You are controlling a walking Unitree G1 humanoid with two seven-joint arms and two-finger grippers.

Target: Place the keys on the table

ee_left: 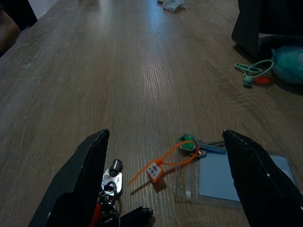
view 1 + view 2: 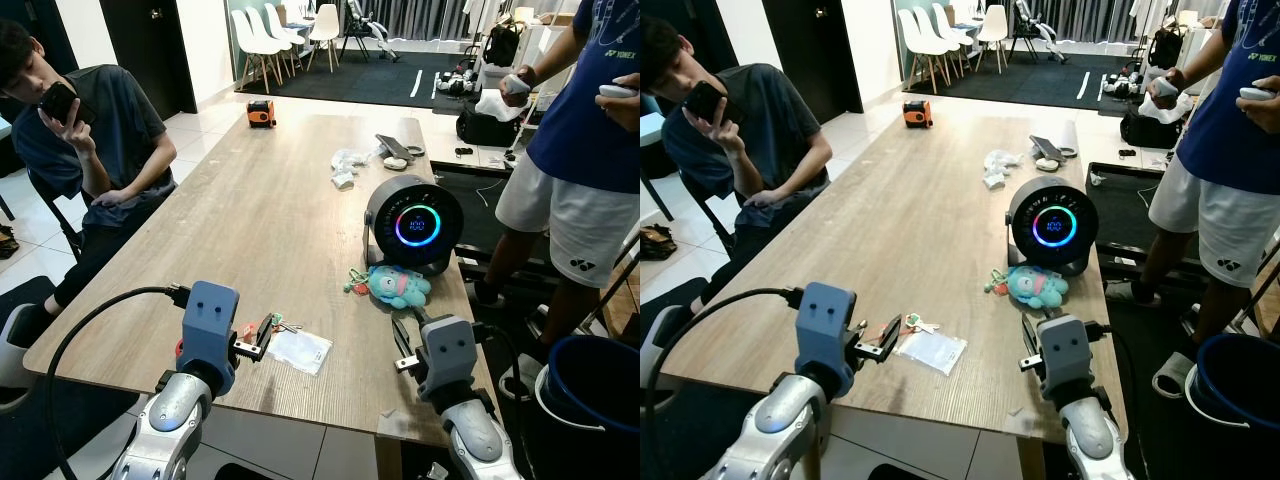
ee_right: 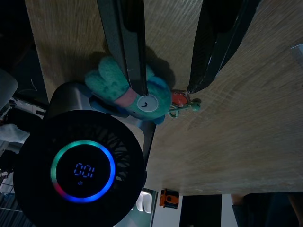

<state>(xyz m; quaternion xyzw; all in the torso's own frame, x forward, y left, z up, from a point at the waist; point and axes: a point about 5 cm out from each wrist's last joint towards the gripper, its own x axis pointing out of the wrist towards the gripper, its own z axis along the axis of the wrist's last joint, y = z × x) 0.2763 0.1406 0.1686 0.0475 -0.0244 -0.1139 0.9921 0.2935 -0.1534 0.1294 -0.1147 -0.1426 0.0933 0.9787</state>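
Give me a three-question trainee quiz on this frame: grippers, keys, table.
1. True or false: the keys lie on the table, between the open fingers of the left gripper.
2. What lies right beside the keys? A) clear card sleeve B) a phone C) a cup
3. Fill in: the right gripper points at the ____ toy in front of the round fan.

Key: 1 true. 2 A. 3 teal plush.
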